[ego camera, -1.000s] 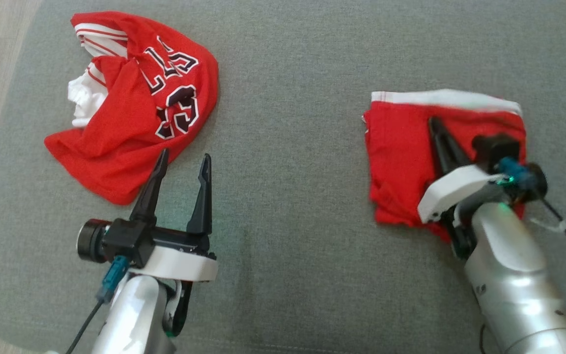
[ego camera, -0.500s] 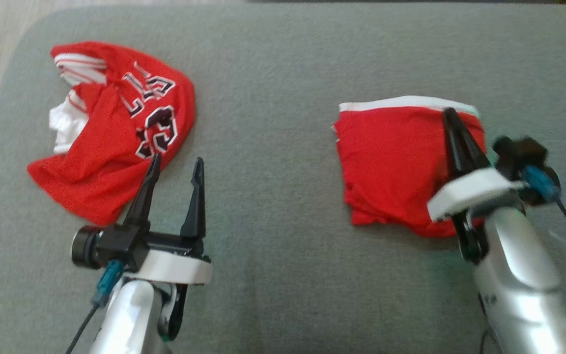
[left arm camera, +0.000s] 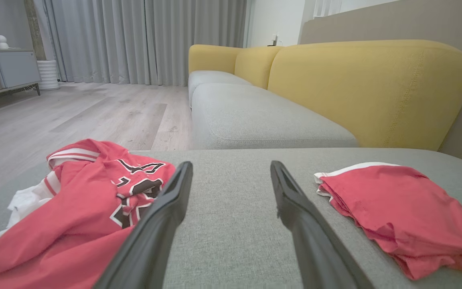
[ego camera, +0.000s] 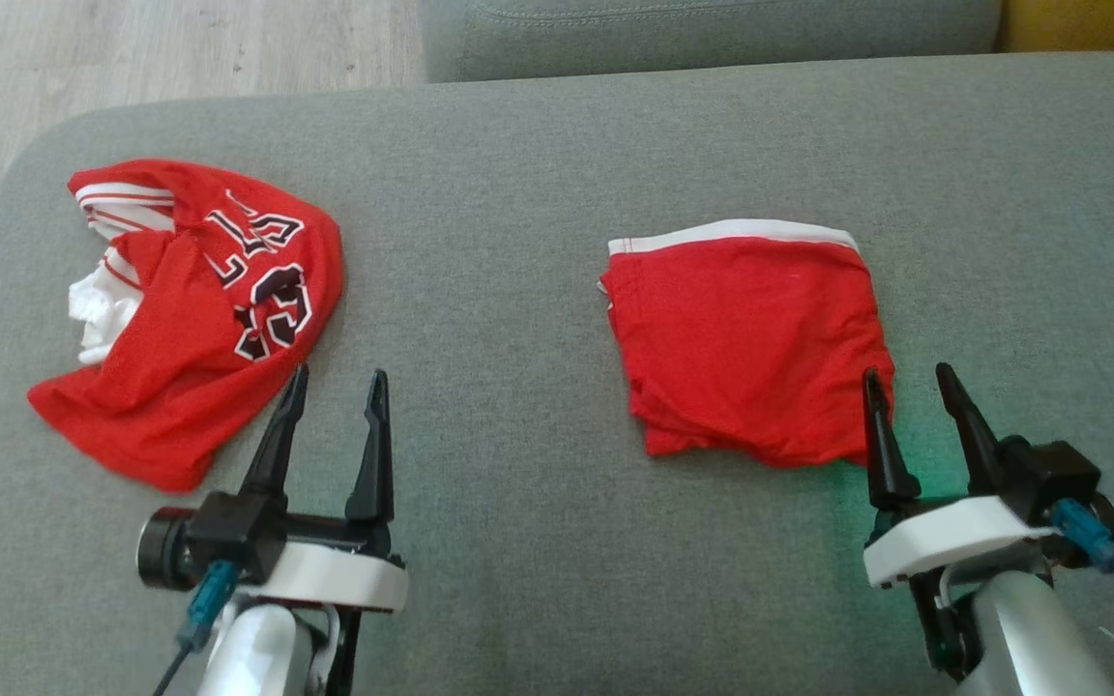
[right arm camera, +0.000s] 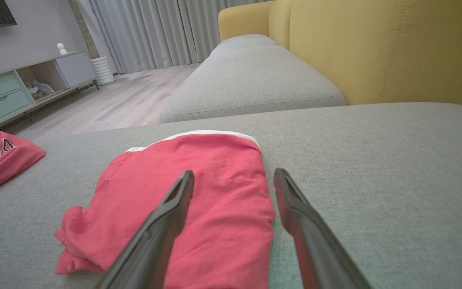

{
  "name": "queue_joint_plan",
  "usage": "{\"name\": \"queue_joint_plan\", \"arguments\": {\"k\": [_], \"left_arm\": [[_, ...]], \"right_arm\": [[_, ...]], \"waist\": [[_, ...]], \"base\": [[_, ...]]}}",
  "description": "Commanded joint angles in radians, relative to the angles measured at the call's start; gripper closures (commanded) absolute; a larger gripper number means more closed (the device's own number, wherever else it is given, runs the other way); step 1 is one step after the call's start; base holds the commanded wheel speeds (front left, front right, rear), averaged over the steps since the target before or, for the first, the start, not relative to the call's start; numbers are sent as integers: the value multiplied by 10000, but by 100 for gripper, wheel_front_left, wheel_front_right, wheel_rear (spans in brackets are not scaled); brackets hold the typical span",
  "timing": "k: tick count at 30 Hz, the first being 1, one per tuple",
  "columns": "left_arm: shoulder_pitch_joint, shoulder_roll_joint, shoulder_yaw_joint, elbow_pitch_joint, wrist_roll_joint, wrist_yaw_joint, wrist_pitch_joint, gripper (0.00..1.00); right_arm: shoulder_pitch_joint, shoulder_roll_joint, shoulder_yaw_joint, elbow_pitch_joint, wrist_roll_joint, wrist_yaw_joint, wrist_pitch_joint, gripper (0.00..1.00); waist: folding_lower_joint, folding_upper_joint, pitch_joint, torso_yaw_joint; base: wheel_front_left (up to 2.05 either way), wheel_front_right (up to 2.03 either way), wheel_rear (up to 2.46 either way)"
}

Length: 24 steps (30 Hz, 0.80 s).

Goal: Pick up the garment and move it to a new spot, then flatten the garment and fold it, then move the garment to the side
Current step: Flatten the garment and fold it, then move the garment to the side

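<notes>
At the far left of the grey sofa cushion (ego camera: 518, 290), with wood floor (ego camera: 180, 48) beyond its rounded corner, the red jersey (ego camera: 199, 319) lies crumpled. Its black, white-edged lettering and number face up, with striped trim and a white sleeve bunched at its left side. Just right of its near hem, the left end effector (ego camera: 339, 371) hovers, fingers spread wide and empty, the left fingertip right at the jersey's edge. Bare cushion runs across the middle. Next comes a plain red cloth (ego camera: 746, 358), folded, with a white band along its far edge. The right end effector (ego camera: 906, 370) is open too and empty, one finger over the cloth's near right corner, the other over bare cushion. Beyond are another grey seat (left arm camera: 255, 120) and a yellow backrest (left arm camera: 367, 88).
</notes>
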State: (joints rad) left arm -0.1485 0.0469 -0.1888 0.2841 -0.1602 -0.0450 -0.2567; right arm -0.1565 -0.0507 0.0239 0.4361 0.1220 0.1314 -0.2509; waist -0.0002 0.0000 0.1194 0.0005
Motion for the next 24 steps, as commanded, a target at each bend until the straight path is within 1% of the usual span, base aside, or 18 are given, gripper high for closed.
{"name": "queue_joint_plan", "arguments": {"k": [1, 4, 8, 13, 18, 24], "left_arm": [[-82, 34, 347, -257, 24, -24, -51, 0], [-115, 34, 338, -260, 23, -27, -51, 0], [-229, 34, 297, -324, 53, -44, -51, 0], [-300, 34, 217, -221, 29, -61, -51, 0], [-499, 34, 91, -247, -21, -64, -51, 0], [-626, 33, -36, -279, -64, -18, -51, 0]], "right_arm": [[-251, 4, 216, -385, 1, -7, -108, 0], [-318, 4, 165, -460, 17, -7, -71, 0], [-738, 5, -244, -357, -144, -7, 319, 0], [-1476, 5, -730, 536, 699, -7, 1315, 0], [-2258, 5, -1185, 1589, 987, -7, 2165, 0], [-2734, -116, -921, 2328, 1582, -7, 2904, 0]], "waist": [[2, 0, 11, 4], [2, 0, 96, 41], [2, 0, 392, 139], [2, 0, 624, 324], [2, 0, 942, 576], [2, 0, 1207, 733]], "base": [[0, 0, 0], [0, 0, 0], [0, 0, 0], [0, 0, 0], [0, 0, 0], [0, 0, 0]]}}
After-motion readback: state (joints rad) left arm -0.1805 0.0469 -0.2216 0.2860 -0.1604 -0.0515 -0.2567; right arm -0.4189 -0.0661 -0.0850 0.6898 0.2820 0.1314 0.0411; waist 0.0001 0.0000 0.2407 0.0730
